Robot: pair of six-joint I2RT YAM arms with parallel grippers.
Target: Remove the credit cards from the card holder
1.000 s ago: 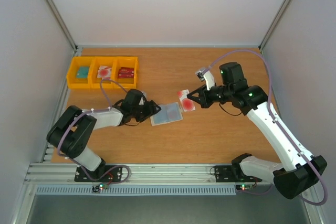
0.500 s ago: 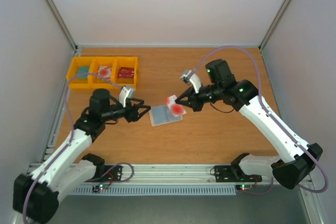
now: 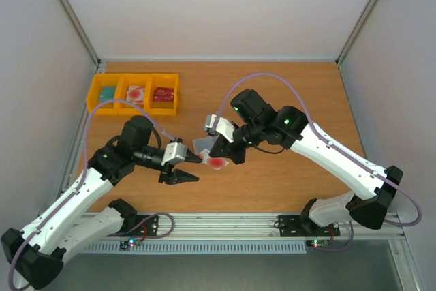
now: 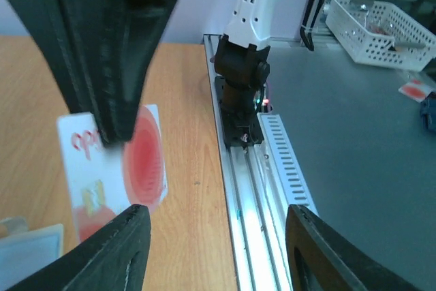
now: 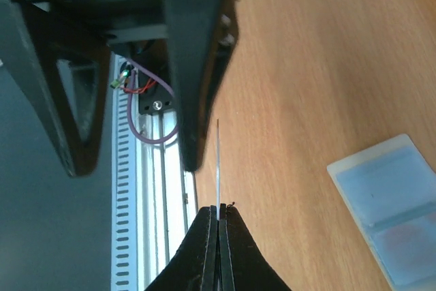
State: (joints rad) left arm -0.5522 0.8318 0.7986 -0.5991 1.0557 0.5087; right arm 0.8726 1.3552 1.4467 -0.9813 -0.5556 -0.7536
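Since a second ago the right gripper (image 3: 225, 156) has swung left across the worktop (image 3: 286, 93), carrying the credit card (image 3: 216, 162) from right of the card holder (image 5: 385, 199) to its near side. The left arm has lifted off the holder and now points its claw at the card.

Along the near edge runs a metal rail (image 3: 225, 223) with both arm bases bolted to it. Just beyond it, left of the middle, the left gripper (image 3: 194, 170) hangs with its jaws apart and nothing between them. The card stands just off its fingertips. The right claw is pinched shut on one edge of that card, which is whitish with a red round mark and held clear of the wood.

Just behind, the holder lies open and flat near the worktop's centre, pale blue-grey side up, partly hidden from above by the right wrist.

Bare wood shows over the right half and along the far edge. Plain walls close the left, right and far sides.

In the far left corner sit three yellow bins (image 3: 102, 107): a teal item in the left one, a white card with a red mark in the middle, something red in the right.
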